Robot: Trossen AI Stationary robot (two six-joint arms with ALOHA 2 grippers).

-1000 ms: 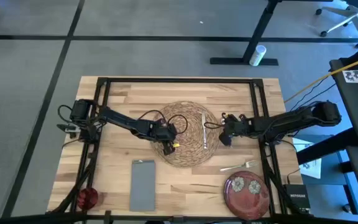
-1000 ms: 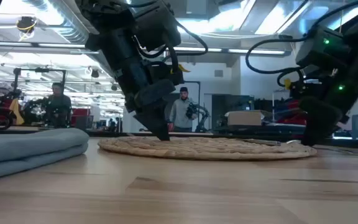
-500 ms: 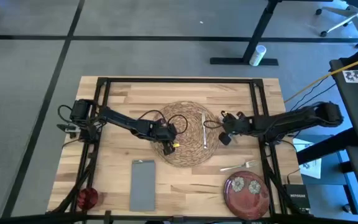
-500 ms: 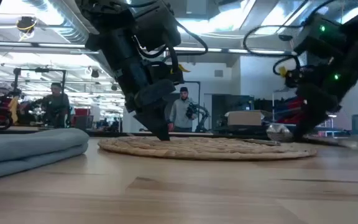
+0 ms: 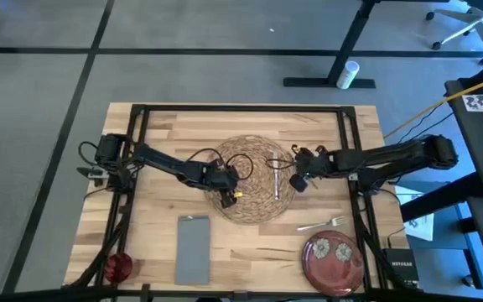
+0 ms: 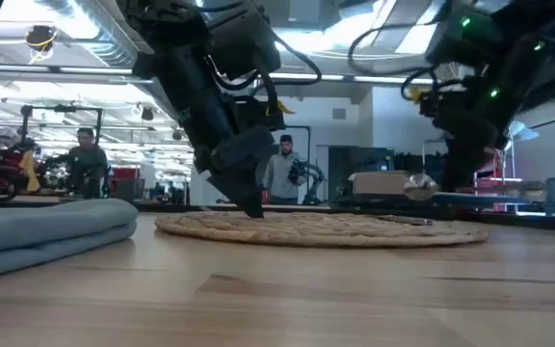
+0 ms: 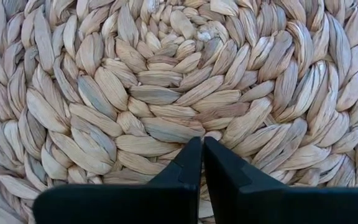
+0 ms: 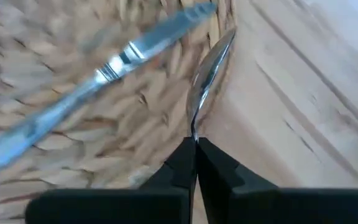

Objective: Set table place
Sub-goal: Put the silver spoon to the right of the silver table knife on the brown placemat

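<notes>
We see the straw mat (image 5: 252,179) at the middle of the table (image 5: 166,126), a knife (image 5: 275,178) lying on its right part. The right gripper (image 5: 297,179) pinches a spoon (image 8: 209,70) just above the mat's right edge; the knife behind it looks blurred. The left gripper (image 7: 202,149), fingers pressed together, touches the mat. Nearer the front lie a napkin (image 5: 194,249), fork (image 5: 321,223), plate (image 5: 332,260) and red cup (image 5: 118,267).
</notes>
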